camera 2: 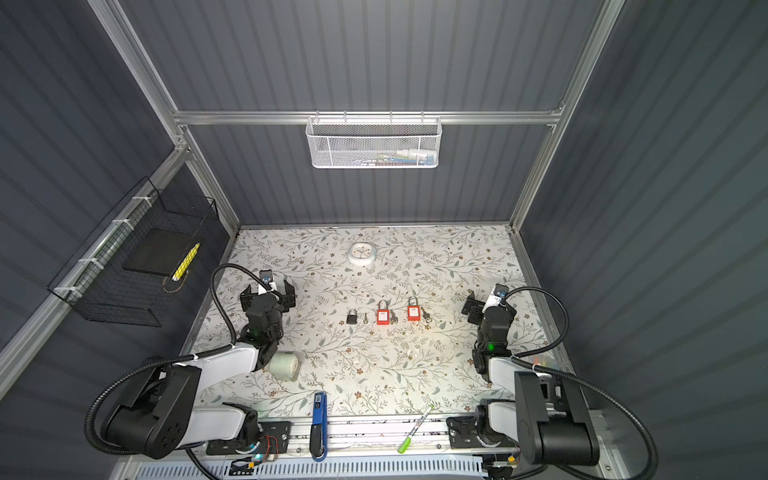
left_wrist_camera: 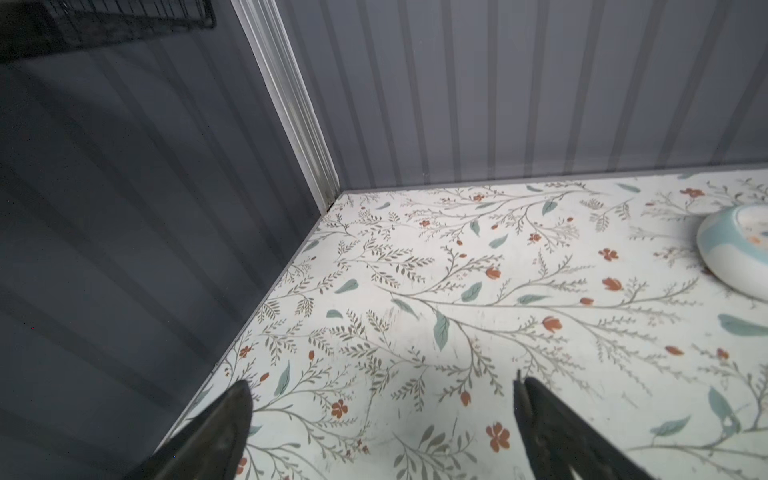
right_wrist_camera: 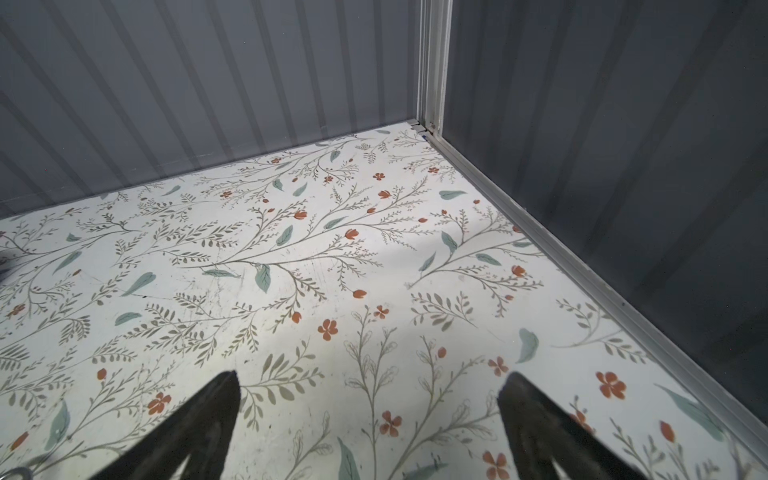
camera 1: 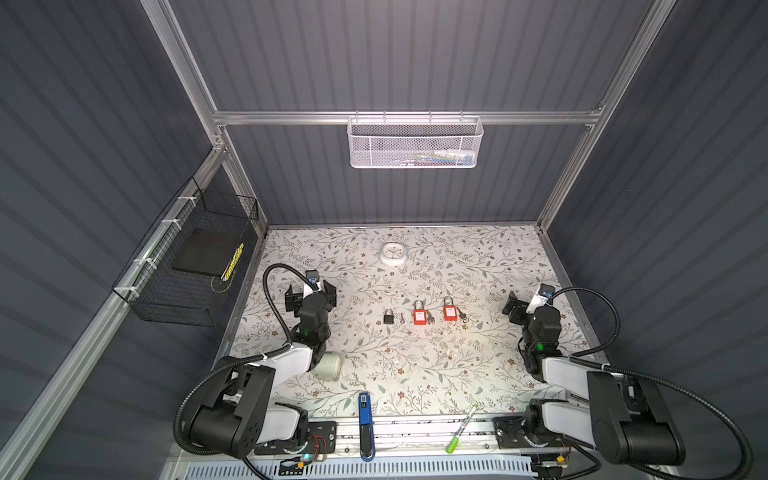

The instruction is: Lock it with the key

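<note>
In both top views a small black padlock (camera 1: 388, 318) (camera 2: 352, 318) lies mid-table with a loose key (camera 1: 402, 319) (camera 2: 365, 318) just right of it. Further right lie two red padlocks (camera 1: 419, 316) (camera 1: 449, 311), each with a key (camera 1: 431, 320) (camera 1: 462, 316) at its side. My left gripper (camera 1: 310, 291) (left_wrist_camera: 382, 388) hovers open over bare table well left of the locks. Well to their right, my right gripper (camera 1: 534, 302) (right_wrist_camera: 370, 380) is open too. Neither wrist view shows a lock or key; only floral table lies between the fingers.
A white clock (camera 1: 392, 253) (left_wrist_camera: 735, 249) lies at the back centre. A pale roll (camera 1: 328, 365) sits by the left arm. A blue tool (camera 1: 365, 424) and a green marker (camera 1: 461, 430) lie at the front edge. A white mesh basket (camera 1: 415, 143) and a black wire basket (camera 1: 187, 270) hang on the walls.
</note>
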Robot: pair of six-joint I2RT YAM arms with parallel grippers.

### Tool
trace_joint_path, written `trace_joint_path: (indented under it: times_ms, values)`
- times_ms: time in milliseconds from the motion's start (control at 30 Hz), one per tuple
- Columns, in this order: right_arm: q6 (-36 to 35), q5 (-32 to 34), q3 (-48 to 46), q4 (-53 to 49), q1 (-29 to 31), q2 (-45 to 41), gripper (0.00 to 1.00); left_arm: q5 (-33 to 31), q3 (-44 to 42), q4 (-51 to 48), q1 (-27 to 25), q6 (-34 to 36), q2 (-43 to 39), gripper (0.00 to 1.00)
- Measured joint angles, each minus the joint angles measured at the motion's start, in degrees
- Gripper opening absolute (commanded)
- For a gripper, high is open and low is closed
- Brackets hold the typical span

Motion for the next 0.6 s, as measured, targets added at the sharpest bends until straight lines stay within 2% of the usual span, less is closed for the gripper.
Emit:
trace_joint_path:
  times_ms: [167,233,333,400,467,600]
  values:
    - [-0.5,-3.4,-1.6,13.5,-1.5,11.1,0.99,3.7,-3.8,8.1,0.5,1.5,6.4,1.00]
    - [-0.5,-4.4,-2.7,14.6,-1.7,10.8,0.99,5.0,-5.1,12.0,0.6,1.8,9.7,1.00]
    - [-0.7,-5.7,-2.5,17.4,-1.8,10.8,0.99,7.6,-5.5,23.9,0.7,3.2,16.8,1.00]
    - [-1.0,-6.8,-1.6,16.7,-1.8,10.5,0.99,8.2,-5.0,31.4,1.1,3.3,20.1,1.00]
    - [-1.3,-7.7,0.3,14.5,-1.8,10.1,0.99,8.2,-4.7,34.3,1.6,3.2,22.1,1.00]
    - [-1.9,-9.4,5.8,8.0,-1.8,9.9,0.99,7.9,-4.7,34.5,2.4,3.1,22.4,1.00]
